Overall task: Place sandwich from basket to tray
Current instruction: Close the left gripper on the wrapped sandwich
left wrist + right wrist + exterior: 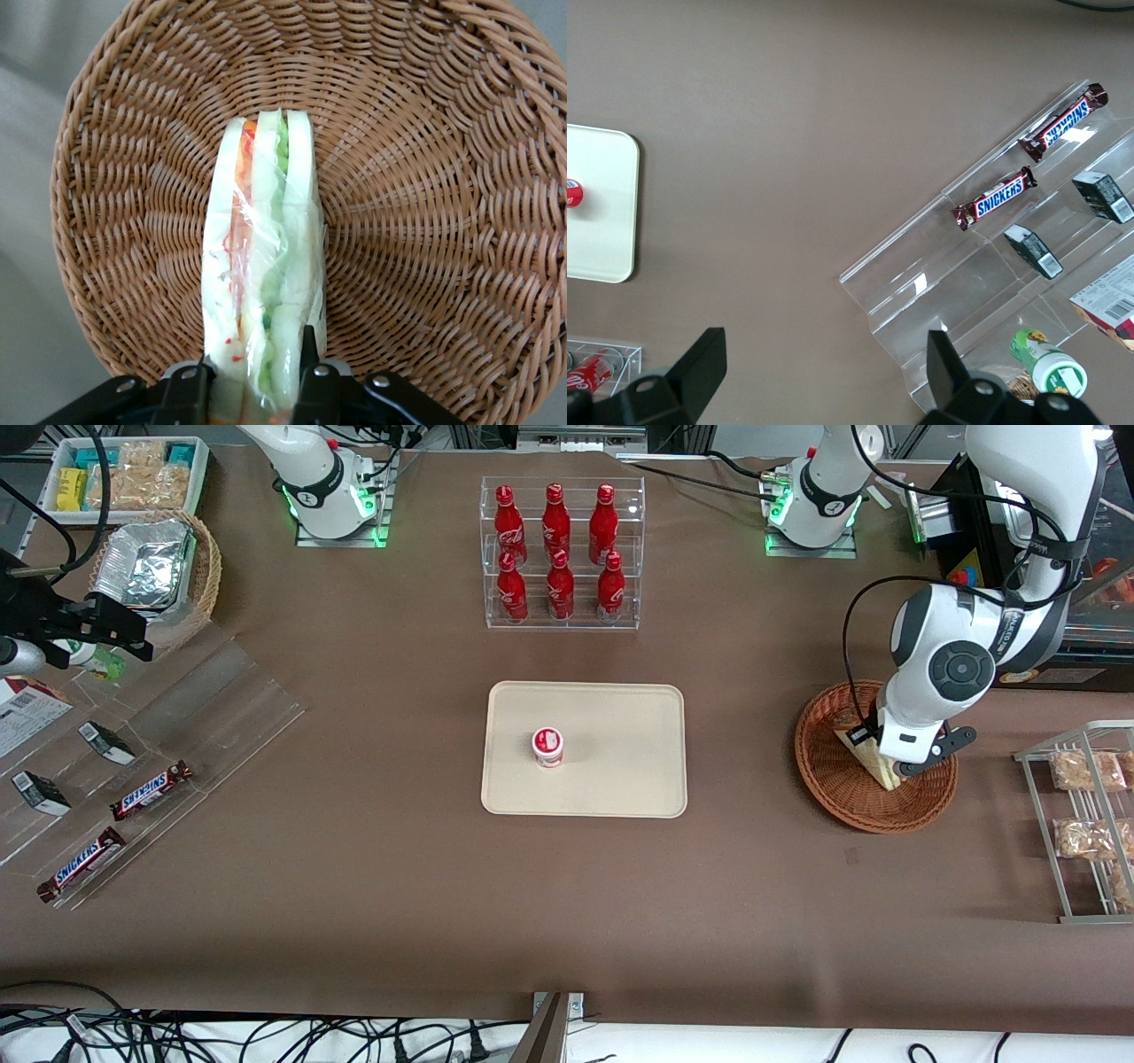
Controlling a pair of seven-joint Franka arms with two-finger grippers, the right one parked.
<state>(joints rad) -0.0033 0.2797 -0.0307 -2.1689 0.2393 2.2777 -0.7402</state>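
Hand (257, 390) down in basket (833, 779) at right of the front view, fingers clamped on sandwich (261, 266); tray (620, 779) mid-frame.

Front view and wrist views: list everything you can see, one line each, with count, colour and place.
sandwich: 1, pale bread with green and red filling, in the basket
basket: 1, reddish-brown, toward the working arm's end of the table
tray: 1, cream, mid-table
cup: 1, white with red lid, on the tray
bottles: 6, red, in a clear rack, farther from the front camera than the tray
Snickers bars: 2, brown, on clear shelves toward the parked arm's end
tan basket: 1, holds a foil container
snack bags: several, beige, on a wire rack beside the basket
gripper: 1, black fingers closed on the sandwich, in the basket
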